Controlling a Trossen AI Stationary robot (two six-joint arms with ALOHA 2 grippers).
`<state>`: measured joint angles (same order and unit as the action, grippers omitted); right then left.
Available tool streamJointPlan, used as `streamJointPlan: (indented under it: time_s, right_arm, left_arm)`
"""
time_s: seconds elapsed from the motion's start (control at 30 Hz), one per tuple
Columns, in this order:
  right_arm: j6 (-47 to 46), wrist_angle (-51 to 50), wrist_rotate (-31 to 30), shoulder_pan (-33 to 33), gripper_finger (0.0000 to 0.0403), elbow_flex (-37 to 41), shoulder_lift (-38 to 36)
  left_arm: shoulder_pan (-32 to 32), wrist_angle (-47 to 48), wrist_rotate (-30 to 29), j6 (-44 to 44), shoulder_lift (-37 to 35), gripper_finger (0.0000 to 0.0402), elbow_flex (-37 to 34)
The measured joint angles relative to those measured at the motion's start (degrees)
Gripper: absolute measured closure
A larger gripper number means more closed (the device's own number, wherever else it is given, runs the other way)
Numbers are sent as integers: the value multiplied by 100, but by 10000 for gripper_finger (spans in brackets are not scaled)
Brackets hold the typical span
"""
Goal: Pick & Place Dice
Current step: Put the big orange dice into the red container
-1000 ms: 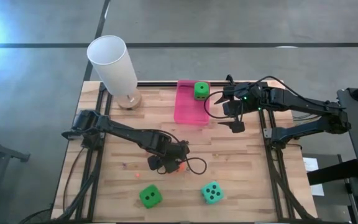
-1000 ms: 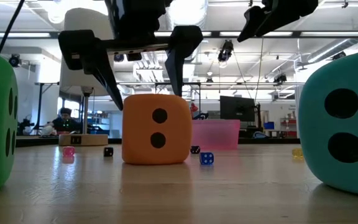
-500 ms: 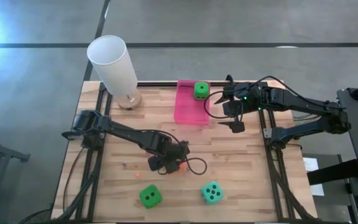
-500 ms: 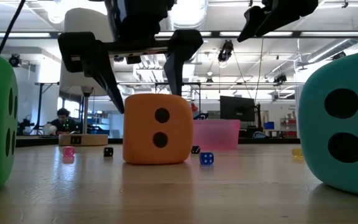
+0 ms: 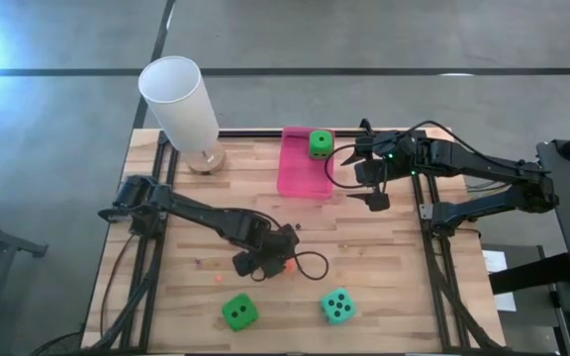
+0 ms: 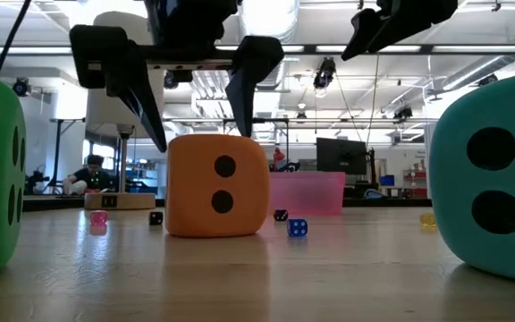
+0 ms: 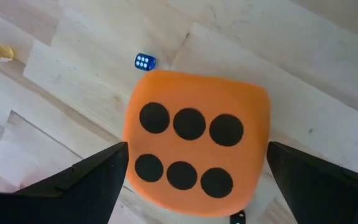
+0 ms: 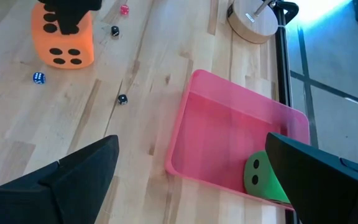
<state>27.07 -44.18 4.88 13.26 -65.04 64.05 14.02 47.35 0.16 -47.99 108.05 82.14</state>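
The orange-red die (image 7: 194, 140) sits on the wooden table, six pips up; it also shows in the low view (image 6: 217, 186). My left gripper (image 7: 197, 168) is open right above it, one finger on each side of its top (image 6: 195, 107). My right gripper (image 5: 369, 168) is open and empty, up in the air beside the pink tray (image 8: 229, 124). One green die (image 5: 320, 143) rests in the tray's far corner. The other green die (image 5: 237, 311) and the teal die (image 5: 337, 307) stand on the table near its front edge. My left gripper comes at the orange die from above, fingers pointing down, one on each side of its upper edges (image 6: 256, 141). The die rests flat on the table. Whether a finger touches it I cannot tell.
A tall white cylinder (image 5: 178, 99) on a round wooden base stands at the far left corner. Several tiny dice, such as a blue one (image 7: 143, 61), lie scattered on the table. A black cable (image 5: 310, 265) loops beside my left gripper.
My left gripper has gone a little toward the table's left edge, still open. The orange die has slid a little the same way, staying flat on the table.
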Motion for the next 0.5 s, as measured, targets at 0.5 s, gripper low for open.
streamJointPlan:
  time_s: [0.5]
  right_arm:
    - [7, 0, -2, 1, 3, 0, 0]
  left_arm:
    - [-41, 11, 62, -146, 46, 11, 119]
